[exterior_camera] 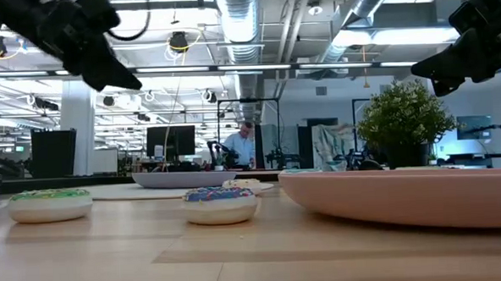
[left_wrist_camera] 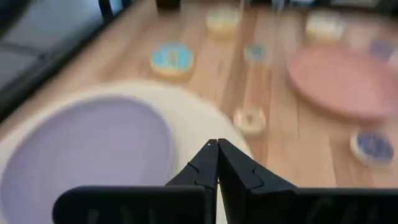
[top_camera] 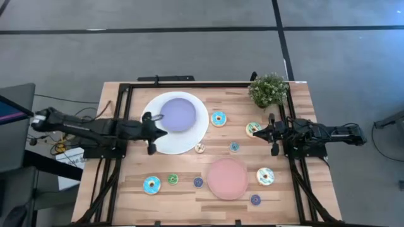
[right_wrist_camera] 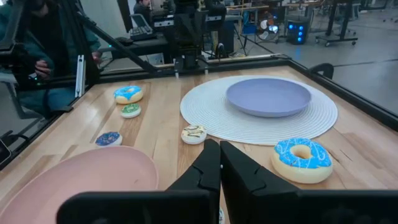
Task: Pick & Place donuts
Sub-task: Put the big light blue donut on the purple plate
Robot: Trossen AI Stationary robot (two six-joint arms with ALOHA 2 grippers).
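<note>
Several toy donuts lie flat on the wooden table: a blue one (top_camera: 218, 118) beside the white mat, a cream-green one (top_camera: 254, 129), a tan mini (top_camera: 199, 148), a teal mini (top_camera: 234, 147), and another blue one (top_camera: 151, 185) with a green mini (top_camera: 172, 179) near the front left. My left gripper (top_camera: 164, 132) hangs shut above the mat's near part, over the rim of the lilac plate (left_wrist_camera: 87, 155), touching nothing. My right gripper (top_camera: 257, 133) is shut and waits at the right, above the cream-green donut, holding nothing.
The round white mat (top_camera: 189, 142) carries the lilac plate (top_camera: 178, 113). A pink plate (top_camera: 227, 178) sits near the front, with a cream donut (top_camera: 265, 176) and purple minis (top_camera: 198, 182) (top_camera: 255, 199) around it. A potted plant (top_camera: 268, 89) stands at the far right corner. A person (right_wrist_camera: 25, 56) sits beyond the table.
</note>
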